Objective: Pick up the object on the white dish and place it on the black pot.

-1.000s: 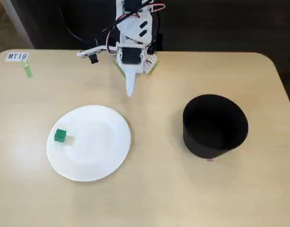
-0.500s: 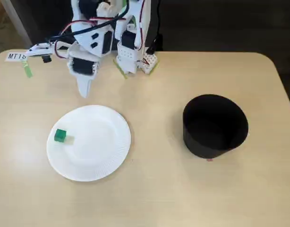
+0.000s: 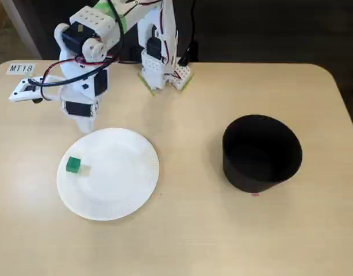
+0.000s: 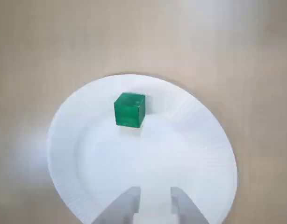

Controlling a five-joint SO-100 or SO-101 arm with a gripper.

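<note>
I am watching the small bright green cube [image 4: 129,109] sitting on the round white paper plate [image 3: 122,195], near its left rim in the fixed view. My white two-finger gripper [image 4: 155,203] is hovering above the plate's edge, fingers slightly parted, gripping nothing. The matte black cylindrical pot [image 3: 261,153] is standing well right of the plate.

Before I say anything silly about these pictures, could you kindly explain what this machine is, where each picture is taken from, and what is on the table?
This is a small white robot arm bolted at the back of a pale table. The fixed view looks down from above; the wrist view rides on the arm, so the two grey prongs at its bottom edge are the gripper, slightly open and holding nothing. On the table sit a white paper plate with a tiny green cube near its edge, and an open black pot to the right in the fixed view. A label reading MT18 is taped in the corner.
</note>
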